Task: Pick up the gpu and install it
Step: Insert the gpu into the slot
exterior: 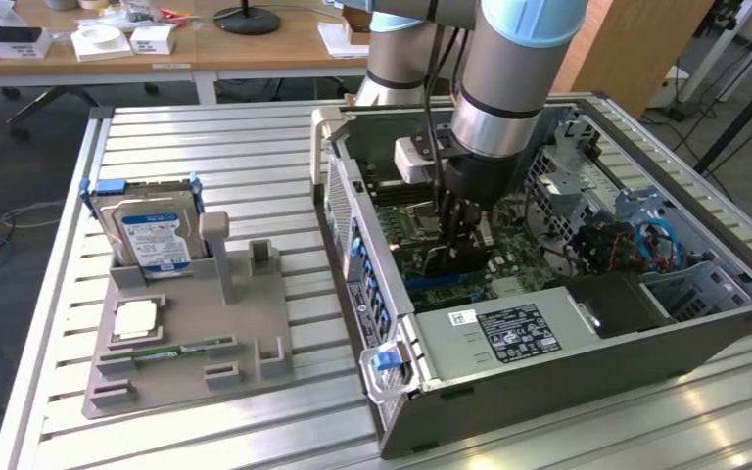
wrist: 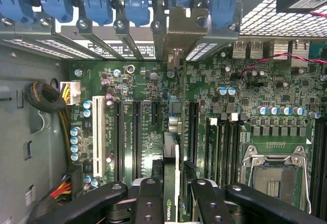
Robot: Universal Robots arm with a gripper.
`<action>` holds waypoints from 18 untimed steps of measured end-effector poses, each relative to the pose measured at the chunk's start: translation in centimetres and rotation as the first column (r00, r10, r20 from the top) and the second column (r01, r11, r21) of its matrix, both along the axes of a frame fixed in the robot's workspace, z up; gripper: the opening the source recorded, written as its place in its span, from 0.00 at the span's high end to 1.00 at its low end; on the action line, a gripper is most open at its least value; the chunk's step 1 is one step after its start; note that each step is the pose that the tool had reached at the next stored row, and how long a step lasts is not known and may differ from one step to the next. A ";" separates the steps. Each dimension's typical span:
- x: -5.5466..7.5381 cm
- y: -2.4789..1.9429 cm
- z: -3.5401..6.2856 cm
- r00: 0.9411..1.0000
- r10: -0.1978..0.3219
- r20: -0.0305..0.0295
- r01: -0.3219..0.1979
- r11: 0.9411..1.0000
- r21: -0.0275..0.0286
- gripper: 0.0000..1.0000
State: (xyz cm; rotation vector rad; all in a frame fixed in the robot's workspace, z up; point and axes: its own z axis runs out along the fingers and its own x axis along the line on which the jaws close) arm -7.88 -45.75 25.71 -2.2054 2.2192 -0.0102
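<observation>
The gpu (exterior: 458, 262) is a thin black card held on edge inside the open computer case (exterior: 689, 333), low over the green motherboard (exterior: 507, 279). My gripper (exterior: 461, 235) reaches straight down into the case and is shut on the card. In the wrist view the gpu (wrist: 171, 144) runs edge-on away from my gripper (wrist: 171, 188), between two black expansion slots. Its silver bracket (wrist: 180, 27) stands at the rear slot openings. One black finger (wrist: 149, 196) presses on each side of the card.
A grey fixture (exterior: 187, 333) in the exterior view's left carries a hard drive (exterior: 154, 235), a processor (exterior: 134, 318) and a memory stick (exterior: 173, 348). Inside the case are the power supply (exterior: 520, 333), blue slot latches (wrist: 97, 4), a cable bundle (wrist: 46, 98) and the processor socket (wrist: 273, 175).
</observation>
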 end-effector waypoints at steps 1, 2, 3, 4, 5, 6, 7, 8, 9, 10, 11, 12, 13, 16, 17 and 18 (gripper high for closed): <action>0.0 0.00 0.00 1.000 0.000 0.000 0.000 1.000 0.000 0.74; 0.0 0.00 0.00 1.000 0.000 0.000 0.000 1.000 0.000 0.74; 0.0 0.00 0.00 1.000 0.000 0.000 0.000 1.000 0.000 0.74; 0.0 0.00 -0.02 1.000 0.000 0.000 0.000 1.000 0.000 0.74; 0.0 -0.01 -0.03 1.000 -0.001 0.000 0.001 1.000 0.000 0.74; 0.0 -0.01 -0.03 1.000 -0.003 0.000 0.003 1.000 0.000 0.74; 0.0 -0.01 -0.03 1.000 -0.004 0.000 0.004 1.000 0.000 0.74; 0.0 -0.01 -0.03 1.000 -0.004 0.000 0.004 1.000 0.000 0.74; 0.0 -0.01 -0.03 1.000 -0.004 0.000 0.004 1.000 0.000 0.74; 0.0 -0.01 -0.03 1.000 -0.004 0.000 0.004 1.000 0.000 0.74; 0.0 -0.01 -0.03 1.000 -0.004 0.000 0.004 1.000 0.000 0.74; 0.0 -0.01 -0.05 1.000 -0.004 0.000 0.004 1.000 0.000 0.74; 0.0 -0.01 -0.08 1.000 -0.004 0.000 0.004 1.000 0.000 0.74; 0.0 -0.01 -0.11 1.000 -0.004 0.000 0.004 1.000 0.000 0.74; 0.0 -0.01 -0.12 1.000 -0.004 0.000 0.004 1.000 0.000 0.74; 0.0 -0.01 -0.18 1.000 -0.004 0.000 0.004 1.000 0.000 0.74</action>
